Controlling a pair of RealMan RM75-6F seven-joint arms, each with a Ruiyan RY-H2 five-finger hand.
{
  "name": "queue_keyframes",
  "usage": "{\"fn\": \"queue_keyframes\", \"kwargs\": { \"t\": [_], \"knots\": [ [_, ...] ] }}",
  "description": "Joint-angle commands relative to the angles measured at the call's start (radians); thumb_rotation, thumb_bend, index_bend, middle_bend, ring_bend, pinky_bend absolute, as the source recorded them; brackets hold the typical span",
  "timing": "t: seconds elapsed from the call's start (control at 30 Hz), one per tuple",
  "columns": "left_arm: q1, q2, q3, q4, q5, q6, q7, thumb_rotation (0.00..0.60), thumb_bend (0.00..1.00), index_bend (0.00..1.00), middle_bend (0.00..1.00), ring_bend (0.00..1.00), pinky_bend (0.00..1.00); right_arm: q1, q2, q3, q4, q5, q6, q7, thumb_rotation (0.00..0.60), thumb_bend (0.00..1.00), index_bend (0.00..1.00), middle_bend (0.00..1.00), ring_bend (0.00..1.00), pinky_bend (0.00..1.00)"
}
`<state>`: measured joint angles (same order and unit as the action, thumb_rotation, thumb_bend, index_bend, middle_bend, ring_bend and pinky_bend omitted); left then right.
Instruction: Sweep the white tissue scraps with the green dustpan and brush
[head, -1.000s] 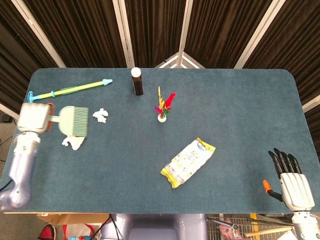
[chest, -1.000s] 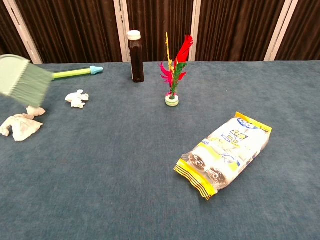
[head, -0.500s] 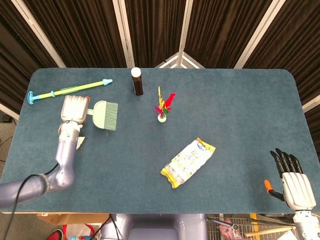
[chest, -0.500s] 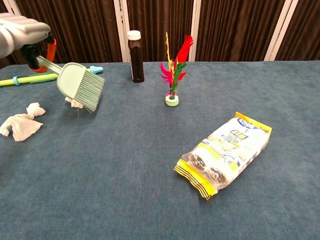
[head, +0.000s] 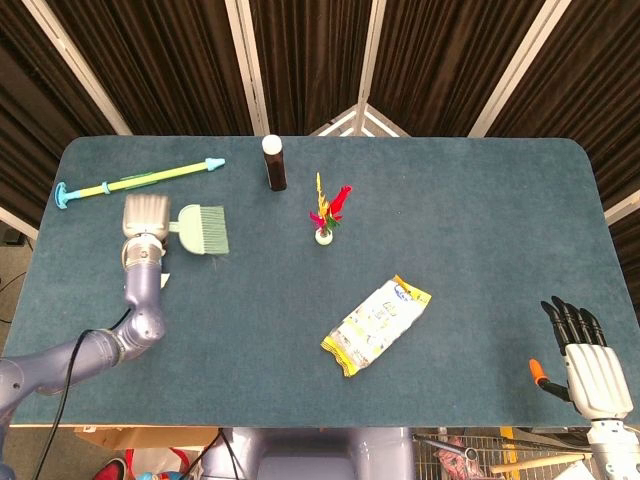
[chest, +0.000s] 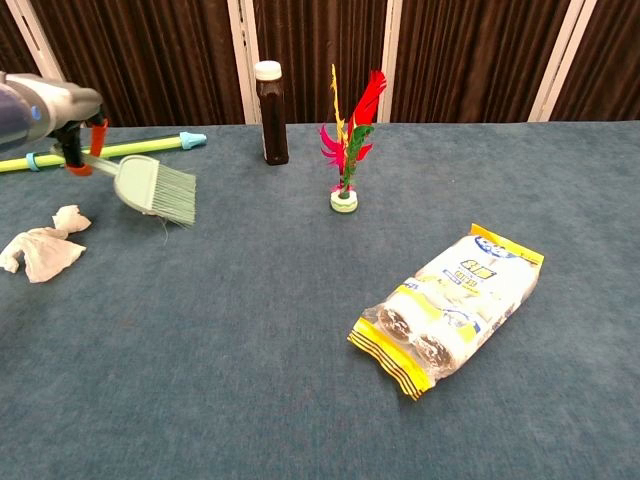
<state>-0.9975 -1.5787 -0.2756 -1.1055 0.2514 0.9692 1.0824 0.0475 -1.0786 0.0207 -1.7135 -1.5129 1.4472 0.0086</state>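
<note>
My left hand (head: 148, 215) grips the handle of the green brush (head: 205, 228) over the table's left part. In the chest view the left hand (chest: 45, 110) holds the brush (chest: 158, 188) low, with the bristles pointing right. A large white tissue scrap (chest: 40, 252) and a smaller one (chest: 68, 218) lie to the left of the brush, apart from it. The brush hides the spot where a third scrap lay. No dustpan shows. My right hand (head: 590, 370) hangs off the front right corner, fingers extended and holding nothing.
A yellow-green rod with blue ends (head: 140, 180) lies behind the left hand. A brown bottle with a white cap (head: 274, 163) stands at the back. A feather shuttlecock (head: 325, 215) stands mid-table. A yellow and white packet (head: 376, 324) lies toward the front.
My left hand has carried the brush from the table's left edge rightward past the scraps and lowered it over the third scrap. The right hand has not moved.
</note>
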Motion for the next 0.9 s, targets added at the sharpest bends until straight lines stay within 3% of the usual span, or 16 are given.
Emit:
{"fn": "queue_keyframes", "kwargs": {
  "t": [0.03, 0.43, 0.57, 0.77, 0.9],
  "knots": [
    [0.042, 0.075, 0.027, -0.073, -0.030, 0.026, 0.021, 0.600, 0.79, 0.81, 1.00, 1.00, 1.00, 0.000, -0.001, -0.001, 0.000, -0.007, 0.003, -0.003, 0.600, 0.38, 0.00, 0.00, 0.00, 0.00],
    [0.194, 0.444, 0.119, -0.358, -0.132, 0.079, 0.045, 0.600, 0.79, 0.81, 1.00, 1.00, 1.00, -0.002, -0.007, -0.008, 0.002, -0.038, 0.020, -0.021, 0.600, 0.38, 0.00, 0.00, 0.00, 0.00],
    [0.229, 0.511, 0.107, -0.395, -0.107, 0.069, -0.033, 0.600, 0.79, 0.81, 1.00, 1.00, 1.00, -0.002, -0.009, -0.009, 0.000, -0.045, 0.025, -0.029, 0.600, 0.38, 0.00, 0.00, 0.00, 0.00],
    [0.284, 0.535, 0.036, -0.481, 0.144, 0.086, -0.297, 0.600, 0.79, 0.81, 1.00, 1.00, 1.00, -0.002, -0.015, -0.009, -0.001, -0.049, 0.028, -0.043, 0.600, 0.38, 0.00, 0.00, 0.00, 0.00],
    [0.287, 0.508, 0.044, -0.543, 0.293, 0.103, -0.358, 0.600, 0.79, 0.81, 1.00, 1.00, 1.00, -0.001, -0.015, -0.007, 0.004, -0.039, 0.025, -0.040, 0.600, 0.38, 0.00, 0.00, 0.00, 0.00]
  ]
}}
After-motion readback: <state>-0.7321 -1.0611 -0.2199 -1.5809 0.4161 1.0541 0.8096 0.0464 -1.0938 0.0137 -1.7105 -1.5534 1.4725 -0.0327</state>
